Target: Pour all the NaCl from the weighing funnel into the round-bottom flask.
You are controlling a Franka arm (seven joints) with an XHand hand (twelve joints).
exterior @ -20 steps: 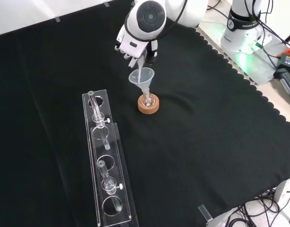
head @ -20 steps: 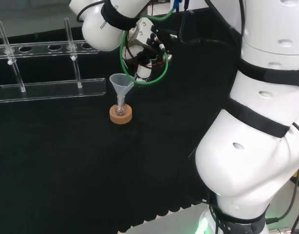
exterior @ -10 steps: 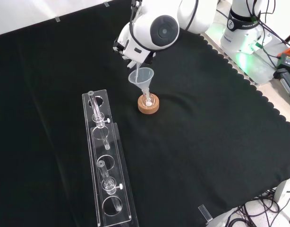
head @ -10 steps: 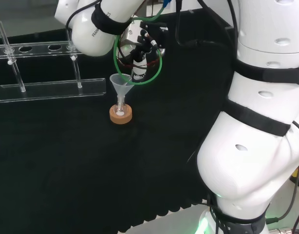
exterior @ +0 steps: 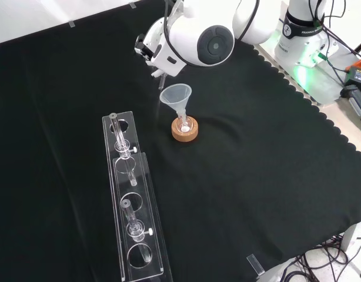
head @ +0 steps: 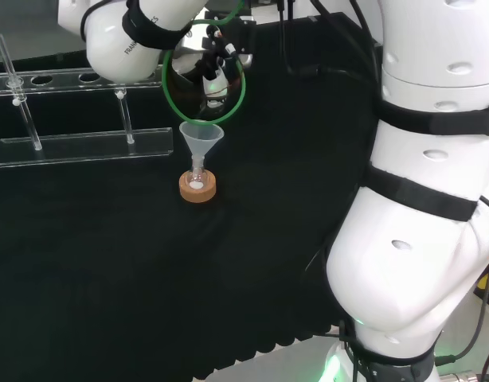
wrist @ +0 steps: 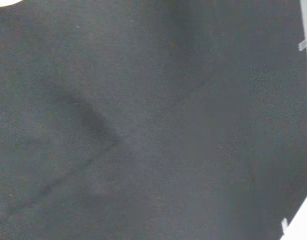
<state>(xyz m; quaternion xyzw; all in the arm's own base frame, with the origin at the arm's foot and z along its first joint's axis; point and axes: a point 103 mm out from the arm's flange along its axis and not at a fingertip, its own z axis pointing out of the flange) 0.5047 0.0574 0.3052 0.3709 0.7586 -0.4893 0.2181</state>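
In the front view, nearest the camera, a clear plastic test-tube rack [exterior: 130, 200] lies lengthwise on the black cloth-covered worktop [exterior: 257, 176]. Beyond it a small clear round-bottom flask [exterior: 184, 125] with white powder in its bottom sits on a round cork ring stand [exterior: 185, 130]. A clear conical funnel [exterior: 176, 97] stands upright in its neck, long axis vertical, wide mouth up. Farther off, the black and white hand [exterior: 150, 50] hangs above and to the left of the funnel, apart from it; a thin clear stem, perhaps the weighing funnel, slants below it. The fingers are closed on the stem. Compared with a second ago, the hand has moved away from the funnel's mouth, and powder still shows in the flask.
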